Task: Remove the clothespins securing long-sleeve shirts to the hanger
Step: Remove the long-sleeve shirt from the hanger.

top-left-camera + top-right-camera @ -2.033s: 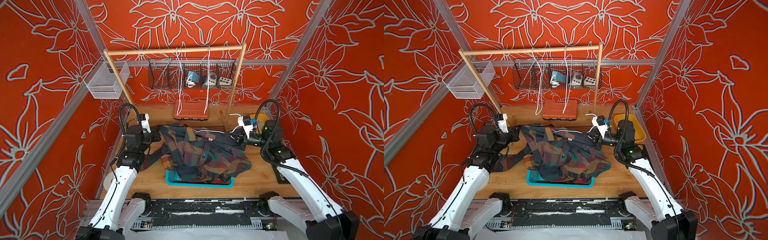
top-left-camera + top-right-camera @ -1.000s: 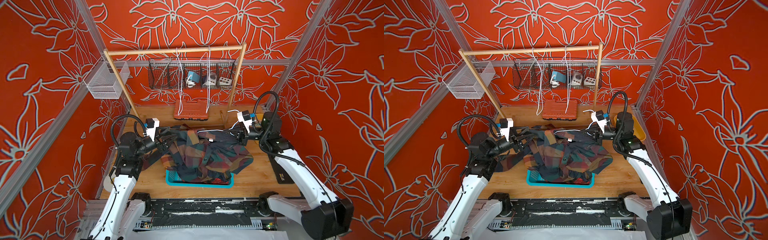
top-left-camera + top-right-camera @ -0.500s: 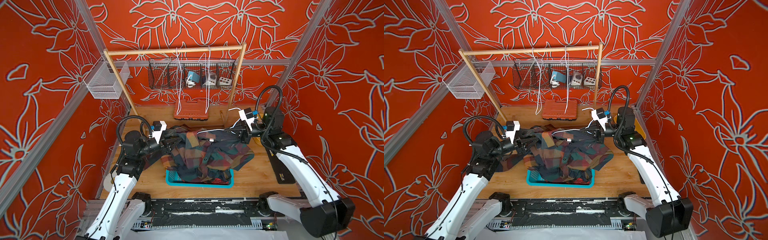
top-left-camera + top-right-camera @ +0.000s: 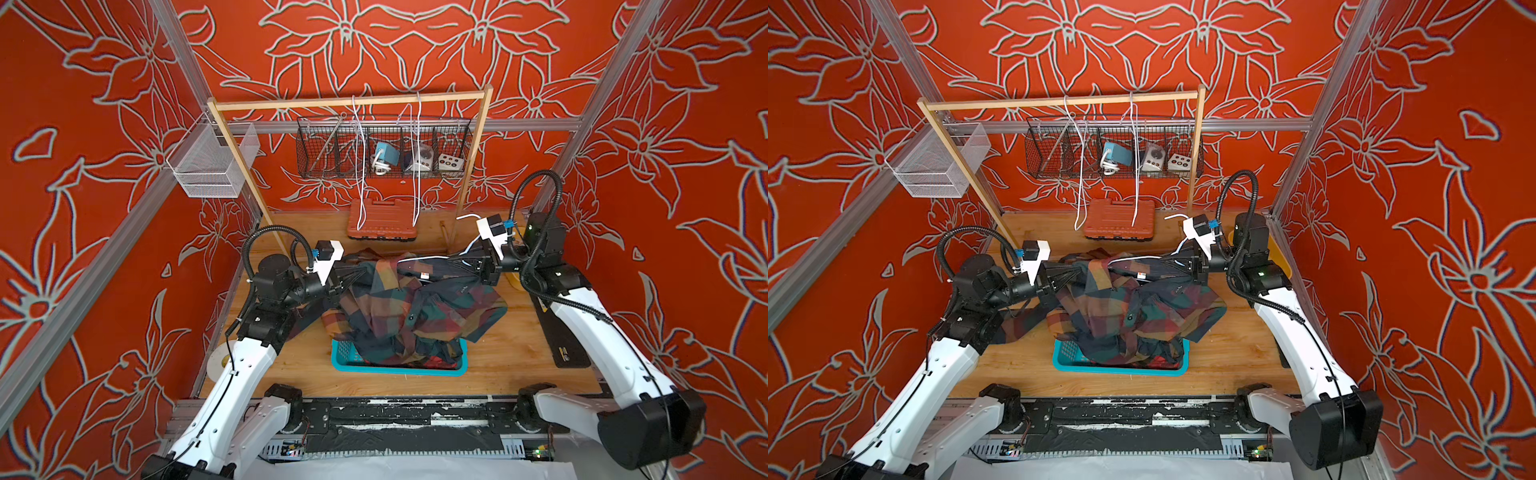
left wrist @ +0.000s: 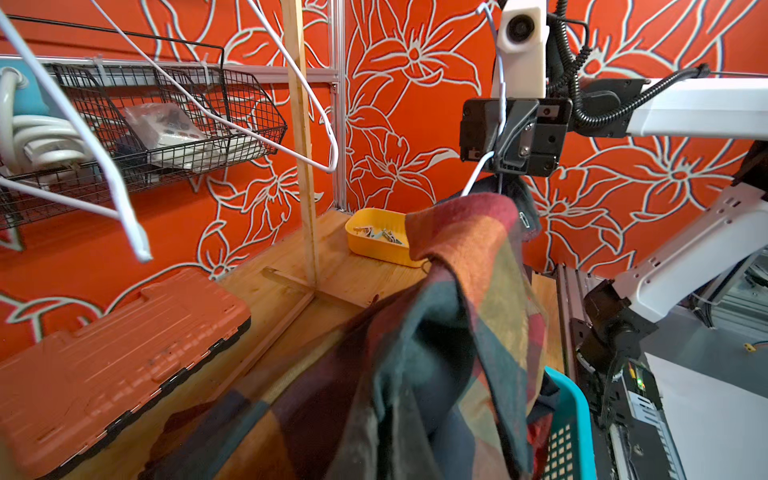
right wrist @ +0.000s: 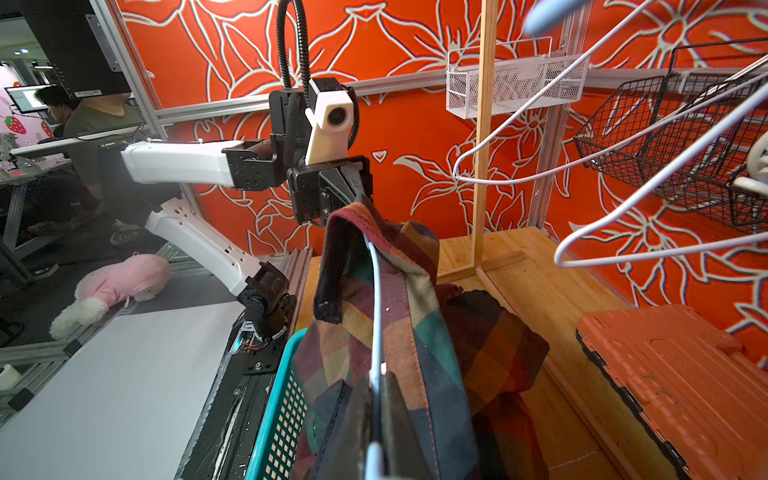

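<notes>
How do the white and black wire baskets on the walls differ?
The white basket is fine mesh, the black basket coarser wire. The white basket is a single box on a side wall, showing nothing inside; the black basket is longer, split into compartments, on the back wall, holding small devices. Both hang above the tabletop.

A robotics lab test cell: a booth of aluminium frame posts (image 4: 183, 62) hung with red floral wall panels (image 4: 374, 50) encloses a wooden tabletop (image 4: 511, 361). The left arm (image 4: 232, 386) and right arm (image 4: 602, 332) of a white robot are mounted on a black rail (image 4: 395, 419) at its front edge. Past the open side, in the right wrist view, a person (image 6: 95, 120) sits among desks near a monitor (image 6: 25, 97), and what looks like a pink plush toy (image 6: 120, 278) lies at the edge of the white-covered surface.
</notes>
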Tool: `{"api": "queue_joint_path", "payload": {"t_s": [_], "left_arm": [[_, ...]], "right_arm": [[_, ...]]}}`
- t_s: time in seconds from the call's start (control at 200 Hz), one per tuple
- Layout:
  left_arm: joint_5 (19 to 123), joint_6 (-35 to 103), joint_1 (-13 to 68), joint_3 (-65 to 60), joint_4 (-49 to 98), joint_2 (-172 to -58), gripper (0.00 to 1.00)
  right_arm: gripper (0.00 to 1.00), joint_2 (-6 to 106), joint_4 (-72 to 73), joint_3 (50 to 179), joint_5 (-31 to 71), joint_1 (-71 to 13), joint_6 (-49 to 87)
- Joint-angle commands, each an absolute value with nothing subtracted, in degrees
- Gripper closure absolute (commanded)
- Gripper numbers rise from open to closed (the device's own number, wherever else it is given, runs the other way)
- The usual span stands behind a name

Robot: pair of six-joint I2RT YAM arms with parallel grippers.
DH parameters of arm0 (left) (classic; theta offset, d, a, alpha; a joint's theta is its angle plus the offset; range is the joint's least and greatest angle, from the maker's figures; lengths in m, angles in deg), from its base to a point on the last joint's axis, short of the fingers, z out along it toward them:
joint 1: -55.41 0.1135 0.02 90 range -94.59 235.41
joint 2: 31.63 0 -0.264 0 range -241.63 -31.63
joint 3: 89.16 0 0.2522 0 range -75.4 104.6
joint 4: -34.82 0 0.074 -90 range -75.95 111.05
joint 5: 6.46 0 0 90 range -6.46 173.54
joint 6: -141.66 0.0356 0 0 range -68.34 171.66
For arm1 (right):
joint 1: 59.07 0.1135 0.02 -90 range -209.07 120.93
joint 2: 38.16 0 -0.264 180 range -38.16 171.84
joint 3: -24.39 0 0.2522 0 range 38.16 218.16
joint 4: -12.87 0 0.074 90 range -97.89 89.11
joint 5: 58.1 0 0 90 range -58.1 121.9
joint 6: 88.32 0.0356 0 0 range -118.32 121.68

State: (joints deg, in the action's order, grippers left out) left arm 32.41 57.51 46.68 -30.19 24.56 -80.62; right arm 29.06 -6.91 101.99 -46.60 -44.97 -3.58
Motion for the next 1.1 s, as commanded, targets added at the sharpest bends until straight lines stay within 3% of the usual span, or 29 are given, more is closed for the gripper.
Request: {"api": "queue_joint_path", "payload": {"t_s": [0.0, 0.355, 0.45, 0.56, 0.606, 0.816, 0.891, 0.991, 1.091], "left_arm": [[33.6, 59.6, 46.4, -29.9, 25.0, -79.6, 1.0], [35.2, 59.5, 46.3, -30.4, 24.7, -78.1, 1.0], [34.8, 59.5, 46.3, -30.1, 24.6, -78.5, 0.85], [34.4, 59.3, 46.3, -30.1, 24.7, -78.8, 0.55], [34.4, 59.3, 46.3, -30.2, 24.9, -78.9, 0.52], [34.3, 59.3, 46.3, -30.5, 25.1, -79.2, 0.55], [34.3, 59.3, 46.3, -30.5, 25.1, -79.4, 0.61], [34.5, 59.5, 46.3, -30.4, 25.1, -79.9, 0.72], [34.7, 59.6, 46.3, -30.3, 25.0, -80.2, 0.96]], "right_arm": [[1.0, 29.4, -6.0, 102.2, -48.9, -44.9, -4.4], [1.0, 32.0, 0.8, 101.2, -47.5, -47.5, 1.8], [1.0, 31.7, 1.3, 100.8, -48.0, -47.5, 2.3], [1.0, 31.1, 2.5, 100.5, -48.5, -47.5, 3.0], [1.0, 31.0, 2.5, 100.4, -48.4, -47.5, 3.1], [1.0, 31.1, 2.9, 100.5, -48.8, -47.5, 3.3], [1.0, 30.9, 3.0, 100.4, -48.9, -47.5, 3.3], [1.0, 30.8, 3.0, 100.3, -48.9, -47.5, 3.2], [1.0, 30.8, 3.0, 100.3, -48.7, -47.5, 3.3]]}}
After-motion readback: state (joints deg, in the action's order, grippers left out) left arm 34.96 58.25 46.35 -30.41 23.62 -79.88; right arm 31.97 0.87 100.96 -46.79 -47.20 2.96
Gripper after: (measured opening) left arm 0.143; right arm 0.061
